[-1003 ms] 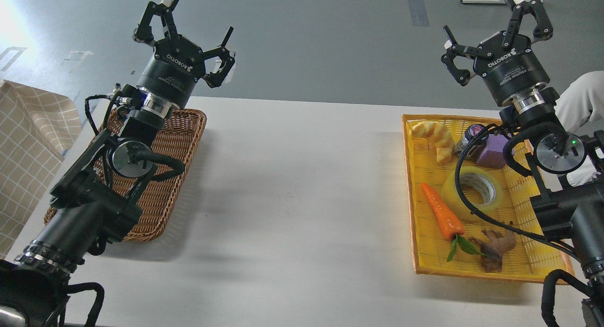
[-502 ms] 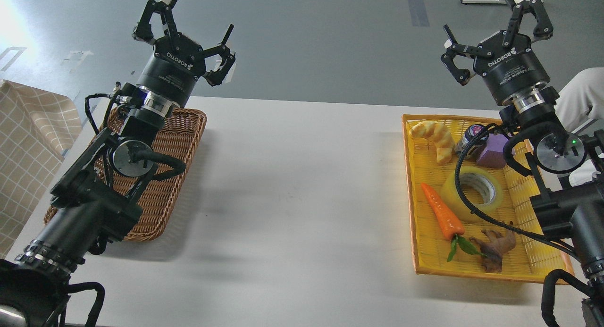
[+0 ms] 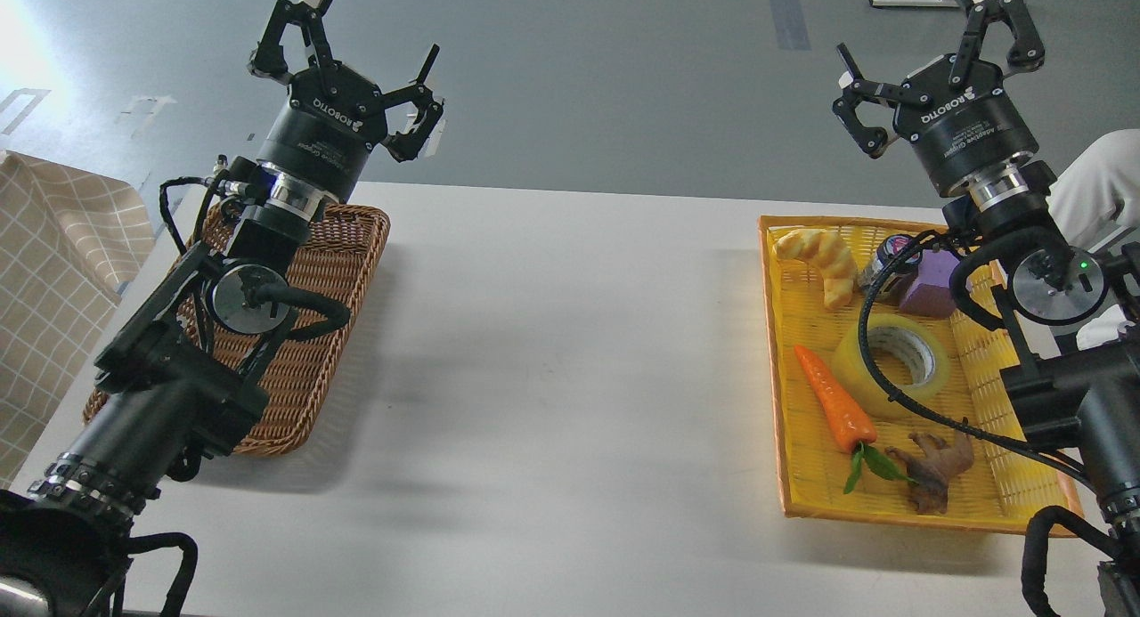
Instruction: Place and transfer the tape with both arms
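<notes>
Tape: tape [image 3: 891, 362] lies in the yellow tray [image 3: 891, 501], beside the carrot [image 3: 834, 409].
Right end effector [image 3: 935, 49]: raised well above the tape, fingers spread, empty.
Left end effector [image 3: 349, 54]: far across the surface [image 3: 552, 377], fingers spread, empty.

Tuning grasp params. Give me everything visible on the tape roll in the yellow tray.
The tape is a wide roll of translucent yellow packing tape with a grey-white cardboard core, its hole facing up and slightly tilted toward the camera. It rests in the middle of the yellow tray, the carrot close on its left, the purple block just behind. A black arm cable crosses in front of it. Neither gripper touches it.
</notes>
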Robot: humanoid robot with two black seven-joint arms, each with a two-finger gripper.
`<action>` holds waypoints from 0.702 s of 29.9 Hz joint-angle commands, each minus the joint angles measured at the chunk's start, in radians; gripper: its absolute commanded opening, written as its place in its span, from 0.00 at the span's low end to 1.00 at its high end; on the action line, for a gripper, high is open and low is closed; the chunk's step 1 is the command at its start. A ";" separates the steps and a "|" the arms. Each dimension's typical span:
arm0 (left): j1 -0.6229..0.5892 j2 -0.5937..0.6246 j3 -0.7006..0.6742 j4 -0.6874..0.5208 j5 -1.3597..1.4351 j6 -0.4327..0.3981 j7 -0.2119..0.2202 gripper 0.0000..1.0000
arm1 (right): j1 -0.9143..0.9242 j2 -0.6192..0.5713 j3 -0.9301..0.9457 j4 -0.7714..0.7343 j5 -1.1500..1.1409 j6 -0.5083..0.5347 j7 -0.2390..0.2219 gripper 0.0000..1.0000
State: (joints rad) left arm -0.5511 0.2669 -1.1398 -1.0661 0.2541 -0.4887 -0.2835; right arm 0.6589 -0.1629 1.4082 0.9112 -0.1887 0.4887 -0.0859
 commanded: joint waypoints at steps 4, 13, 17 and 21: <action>-0.001 0.000 0.000 0.000 -0.003 0.000 0.000 0.98 | -0.002 0.000 0.000 0.000 0.000 0.000 0.000 1.00; 0.000 0.000 0.000 0.000 -0.003 0.000 0.000 0.98 | -0.001 0.000 0.000 0.003 0.000 0.000 0.000 1.00; -0.003 0.000 0.000 0.000 -0.004 0.000 -0.002 0.98 | 0.004 0.000 0.000 0.001 0.000 0.000 0.000 1.00; 0.000 0.000 -0.002 0.000 -0.003 0.000 -0.002 0.98 | 0.007 0.000 0.000 0.001 0.000 0.000 0.000 1.00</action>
State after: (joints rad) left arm -0.5527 0.2669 -1.1403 -1.0661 0.2511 -0.4887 -0.2854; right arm 0.6633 -0.1626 1.4082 0.9134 -0.1886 0.4887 -0.0859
